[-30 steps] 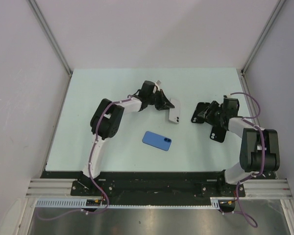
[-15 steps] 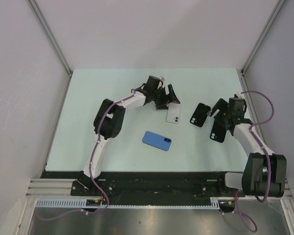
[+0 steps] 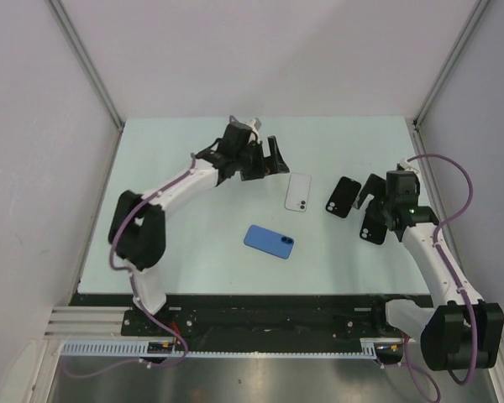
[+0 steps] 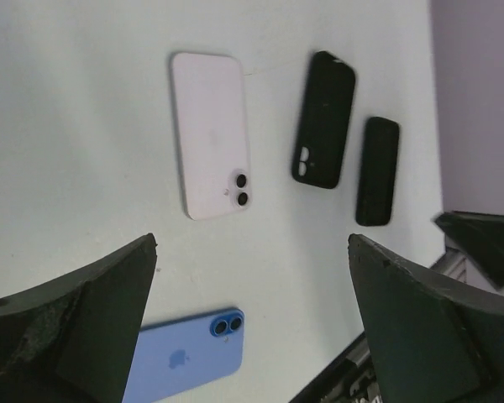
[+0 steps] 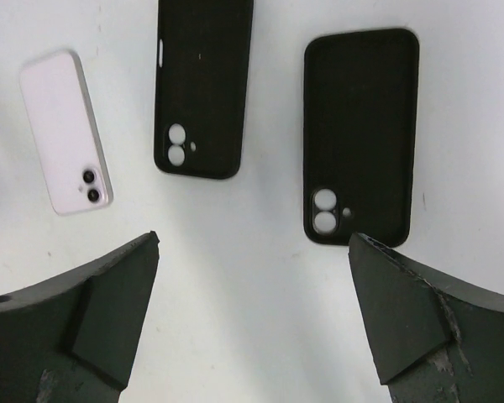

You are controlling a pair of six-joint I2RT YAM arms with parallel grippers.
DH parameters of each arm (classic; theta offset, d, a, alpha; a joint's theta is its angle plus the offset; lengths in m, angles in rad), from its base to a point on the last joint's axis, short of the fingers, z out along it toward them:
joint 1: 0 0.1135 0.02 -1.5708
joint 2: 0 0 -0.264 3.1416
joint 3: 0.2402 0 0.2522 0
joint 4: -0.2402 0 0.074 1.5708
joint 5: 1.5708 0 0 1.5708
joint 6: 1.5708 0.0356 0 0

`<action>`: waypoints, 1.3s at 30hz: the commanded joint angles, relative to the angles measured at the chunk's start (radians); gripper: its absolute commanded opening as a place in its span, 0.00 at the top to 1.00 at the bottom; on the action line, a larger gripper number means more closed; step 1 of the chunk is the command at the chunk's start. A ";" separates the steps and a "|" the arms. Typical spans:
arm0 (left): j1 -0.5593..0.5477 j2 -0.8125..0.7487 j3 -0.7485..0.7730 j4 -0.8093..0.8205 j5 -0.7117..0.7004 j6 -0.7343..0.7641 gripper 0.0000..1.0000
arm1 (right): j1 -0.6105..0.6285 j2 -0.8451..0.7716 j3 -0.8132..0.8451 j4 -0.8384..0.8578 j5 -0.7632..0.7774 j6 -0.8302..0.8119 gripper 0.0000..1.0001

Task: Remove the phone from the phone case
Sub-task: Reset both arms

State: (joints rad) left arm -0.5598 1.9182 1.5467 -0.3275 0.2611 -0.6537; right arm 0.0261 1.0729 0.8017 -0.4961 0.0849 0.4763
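Note:
The phone [image 3: 299, 193] lies white back up on the table, bare and by itself; the left wrist view shows the phone [image 4: 210, 134] too. Just right of it lies the phone case [image 3: 343, 196], a black empty shell with its camera cutout showing [image 5: 202, 84]. My left gripper [image 3: 267, 159] hovers open behind and left of the phone, nothing between its fingers [image 4: 252, 243]. Right of the case, my right gripper [image 3: 372, 203] stands open and empty [image 5: 254, 238].
A second black case [image 5: 361, 134] [image 3: 371, 232] lies right of the first, partly under my right gripper. A blue-backed phone [image 3: 270, 241] lies nearer the front, middle of the table. Grey walls close in the table's left, back and right.
My left gripper opened, let go of the phone and pulled back to the left. The right gripper opened wider, released the black case and drew away to the right.

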 commanded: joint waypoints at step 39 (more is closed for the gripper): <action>0.176 -0.993 -0.844 0.197 0.156 -0.084 0.00 | 0.095 0.027 0.071 -0.191 0.210 -0.044 0.00</action>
State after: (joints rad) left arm -0.3962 0.9344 0.7029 -0.1787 0.3939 -0.7269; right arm 0.1234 1.1255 0.8345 -0.6773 0.2520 0.4324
